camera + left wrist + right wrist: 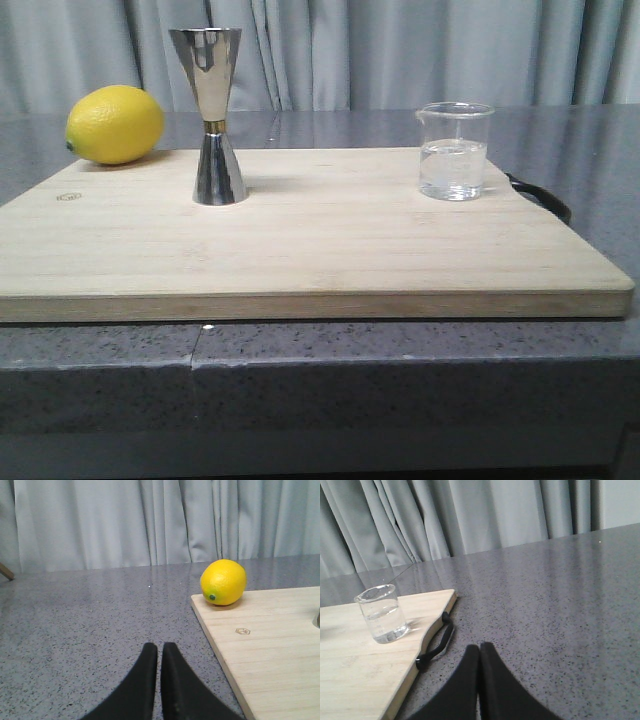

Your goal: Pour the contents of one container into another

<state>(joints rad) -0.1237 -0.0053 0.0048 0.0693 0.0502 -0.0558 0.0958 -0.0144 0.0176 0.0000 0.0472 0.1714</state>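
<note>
Starting with the front view: the glass beaker (pixel 456 151) stands upright at right of centre on the wooden cutting board (pixel 300 255), roughly half full of clear liquid, its spout at the upper left of the rim. The steel jigger (pixel 213 116) stands upright at upper left of centre, well apart from the beaker, open cup uppermost, a thin gold band at its waist. A lemon (pixel 114 124) sits at the board's far left corner. No arm appears here; the pour is judged not begun. In the left wrist view, the left gripper (pixel 159 652) shows its fingers pressed together, holding nothing, low in the frame over the grey counter (pixel 90 625), with the lemon at right of centre. In the right wrist view, the right gripper (pixel 479 652) is likewise pressed together and empty at bottom centre; the beaker stands at middle left, near the board's black handle (pixel 436 645). Recommendation: the right gripper sits nearer the beaker and should spread before approach, grip the glass wall below the rim, keep it level in transit, then tip slowly, as the jigger's mouth is narrow and its base small, so judged easily toppled.
</note>
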